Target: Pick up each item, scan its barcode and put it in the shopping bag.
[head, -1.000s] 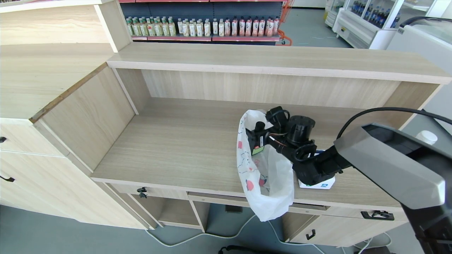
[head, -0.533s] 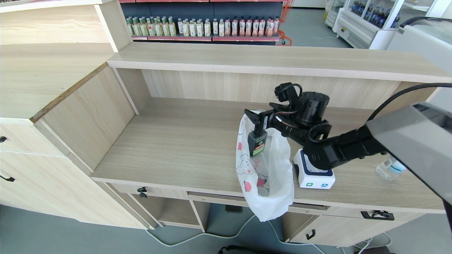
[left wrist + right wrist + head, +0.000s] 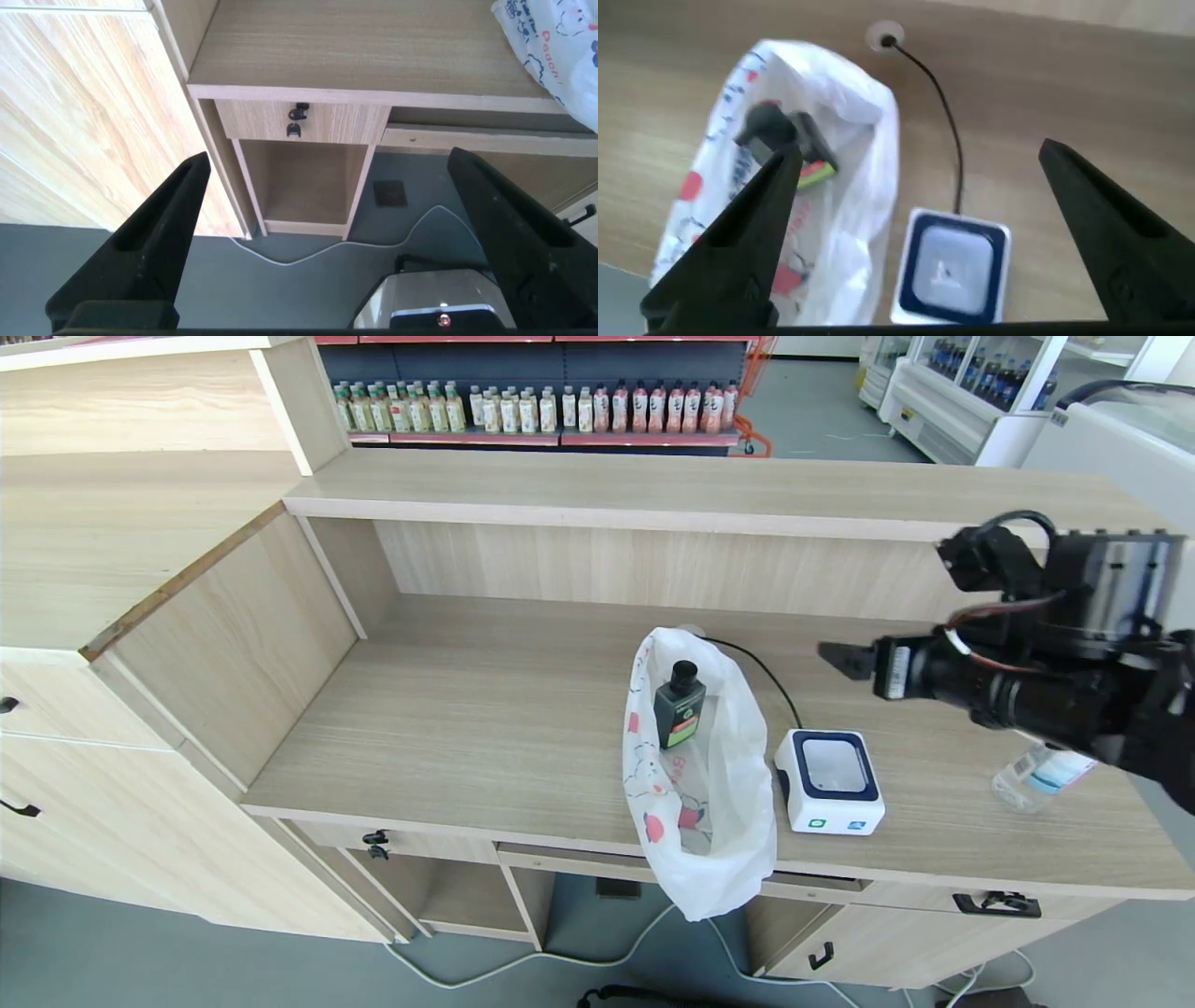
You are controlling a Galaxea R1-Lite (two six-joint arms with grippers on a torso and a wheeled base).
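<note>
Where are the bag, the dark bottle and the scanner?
bag [image 3: 747, 845], head view, on its white side wall.
bottle [image 3: 679, 714], head view, on its dark body, inside the bag.
scanner [image 3: 831, 767], head view, on its glass top.

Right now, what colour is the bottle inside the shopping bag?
Black bottle with a green label; head view shows it best.

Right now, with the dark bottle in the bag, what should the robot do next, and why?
Probably lower the right gripper toward the clear bottle lying on the counter. The dark bottle already sits in the shopping bag, the gripper is open and empty, and this bottle remains unbagged.
</note>
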